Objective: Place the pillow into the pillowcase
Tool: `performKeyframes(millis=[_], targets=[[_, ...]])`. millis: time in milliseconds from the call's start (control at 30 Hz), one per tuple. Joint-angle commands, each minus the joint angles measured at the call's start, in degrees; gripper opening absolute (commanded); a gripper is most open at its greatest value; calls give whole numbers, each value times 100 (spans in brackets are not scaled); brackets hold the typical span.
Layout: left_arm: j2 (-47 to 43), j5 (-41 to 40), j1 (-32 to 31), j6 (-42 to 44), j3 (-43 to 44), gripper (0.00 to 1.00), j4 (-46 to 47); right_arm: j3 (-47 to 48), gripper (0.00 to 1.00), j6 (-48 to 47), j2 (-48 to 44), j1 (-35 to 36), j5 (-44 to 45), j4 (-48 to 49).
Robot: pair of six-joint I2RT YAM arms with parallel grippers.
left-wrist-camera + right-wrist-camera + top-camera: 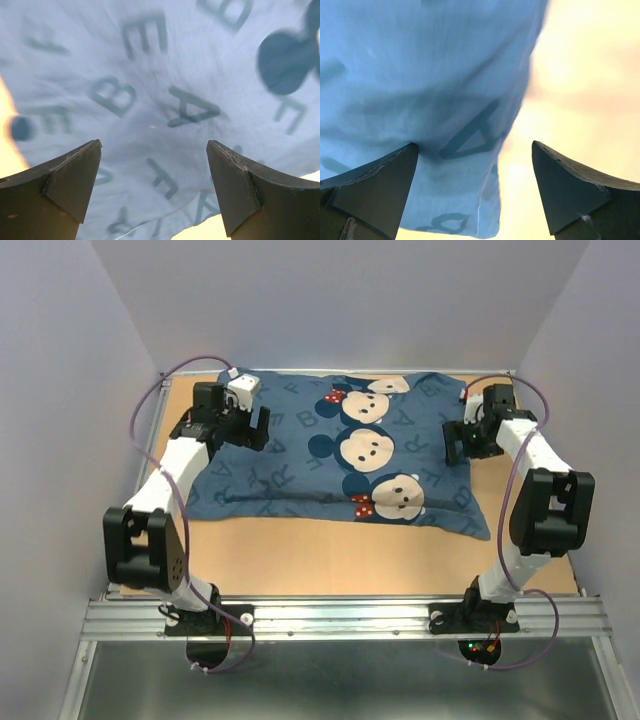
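Now, L gripper [154, 143]: jaws spread wide, nothing held; hangs over blue cloth by the case's far-L corner.
R gripper [475, 144]: also wide open, empty; case's R edge sits btwn its fingers, bare table [580, 75] beyond.
Pillowcase [300, 455]: spread across the table's far half, btwn both arms; looks plump, w/ a crease along the near side.
Pillow: no white showing anywhere; prob. already inside, can't confirm.
Step, judged: seat & square the fill. Pinch cloth only at each side edge, both arms together, tug outward evenly, stay low so the case doesn't drag. Open end can't be told.
Writing: dark letters scattered on cloth; A, B, R, E, L readable from above, E, B, A in L wrist view. No brand or label legible.
Print: four mouse faces [365, 445] down the middle, red dotted bows [362, 506] on two.
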Motion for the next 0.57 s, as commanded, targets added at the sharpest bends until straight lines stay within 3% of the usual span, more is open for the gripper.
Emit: performKeyframes(millis=[0,167,367,533], targets=[[-905,-296,47,-179,-90,99,194,1043,100,-73,-28,-68,132,198],[-1433,-472,56,-213,-99,99,36,1107,100,331,-904,-68,-905,-5],[-1451,-762,56,-179,-116,99,-184,-77,100,718,-1628,-59,-1644,39],[-1495,-1060,39,-91,-248,99,-87,-598,100,841,-1803,-33,-1759,188]])
